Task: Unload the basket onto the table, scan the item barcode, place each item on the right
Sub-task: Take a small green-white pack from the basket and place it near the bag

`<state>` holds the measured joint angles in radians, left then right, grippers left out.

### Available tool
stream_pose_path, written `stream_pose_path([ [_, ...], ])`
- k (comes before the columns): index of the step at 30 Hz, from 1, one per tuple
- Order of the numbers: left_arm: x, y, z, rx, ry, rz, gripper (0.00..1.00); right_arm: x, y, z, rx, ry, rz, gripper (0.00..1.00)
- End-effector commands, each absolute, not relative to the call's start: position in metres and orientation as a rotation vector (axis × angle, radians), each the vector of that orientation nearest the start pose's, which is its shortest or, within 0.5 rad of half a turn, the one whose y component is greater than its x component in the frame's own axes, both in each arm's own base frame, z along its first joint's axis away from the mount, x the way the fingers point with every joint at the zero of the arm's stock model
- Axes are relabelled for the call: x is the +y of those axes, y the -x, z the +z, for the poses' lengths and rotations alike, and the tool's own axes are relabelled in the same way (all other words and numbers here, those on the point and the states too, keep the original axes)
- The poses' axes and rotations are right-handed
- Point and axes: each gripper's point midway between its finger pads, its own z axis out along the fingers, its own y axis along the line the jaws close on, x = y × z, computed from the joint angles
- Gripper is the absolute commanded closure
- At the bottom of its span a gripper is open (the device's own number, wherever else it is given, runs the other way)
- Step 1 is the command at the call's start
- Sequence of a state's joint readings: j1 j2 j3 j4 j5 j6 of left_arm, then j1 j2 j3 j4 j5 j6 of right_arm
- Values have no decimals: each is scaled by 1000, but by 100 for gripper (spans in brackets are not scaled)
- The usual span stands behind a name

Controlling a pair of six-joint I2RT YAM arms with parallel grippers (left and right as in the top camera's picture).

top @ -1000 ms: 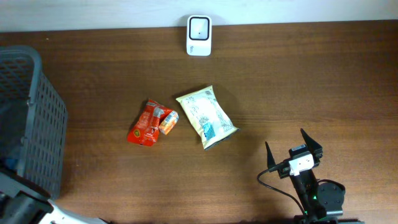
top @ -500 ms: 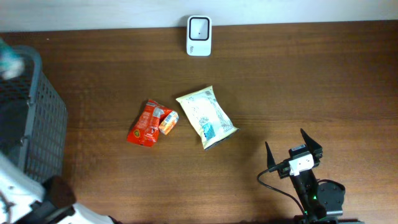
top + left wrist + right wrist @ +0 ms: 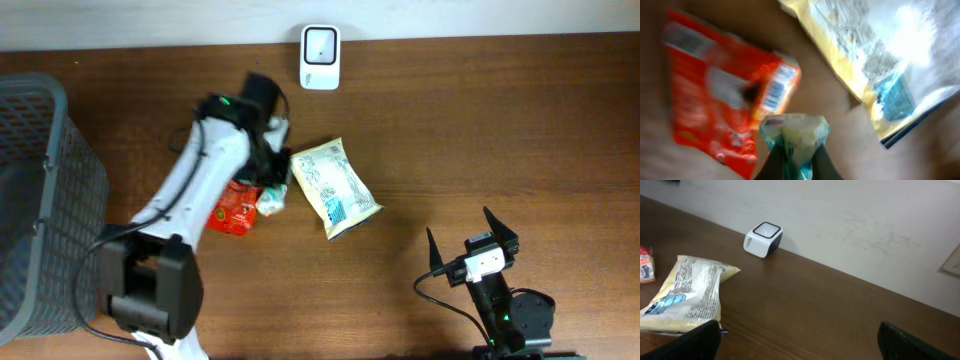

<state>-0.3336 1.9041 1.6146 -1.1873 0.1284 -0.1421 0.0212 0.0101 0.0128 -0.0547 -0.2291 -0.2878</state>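
Near the front edge, the right gripper (image 3: pixel 466 238) gapes wide, holding nothing. Mid-table, the left gripper (image 3: pixel 797 154) is pinched tight on a small pale-green sachet (image 3: pixel 794 130), whose top pokes out between its fingers (image 3: pixel 771 165), above a red packet (image 3: pixel 715 95) and beside a yellow snack bag (image 3: pixel 875 55). The white barcode scanner (image 3: pixel 320 44) stands at the far edge.

Red packet (image 3: pixel 230 212), teal-white sachet (image 3: pixel 794 131), yellow bag (image 3: pixel 332 187), white scanner (image 3: pixel 320 44), grey basket (image 3: pixel 72 200).

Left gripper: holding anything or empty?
Left gripper shut on a pale green packet; wrist view shows its edge pinched between the jaws.
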Motion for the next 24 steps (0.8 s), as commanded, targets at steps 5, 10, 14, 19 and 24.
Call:
stream_pose_path([
  [5, -158, -308, 64, 3068, -277, 201, 100, 46, -241, 162, 1569, 420, -3, 1],
  [10, -165, -318, 47, 2995, -242, 187, 19, 46, -241, 162, 1569, 421, -3, 1],
  [14, -178, -361, 83, 2838, -226, 135, 7, 46, -241, 162, 1569, 420, -3, 1],
  [19, -151, -419, 206, 2595, -38, 1, 1, 46, -241, 162, 1569, 421, -3, 1],
  [24, -83, -441, 262, 2460, 182, -9, 1, 45, -241, 162, 1569, 418, -11, 1],
])
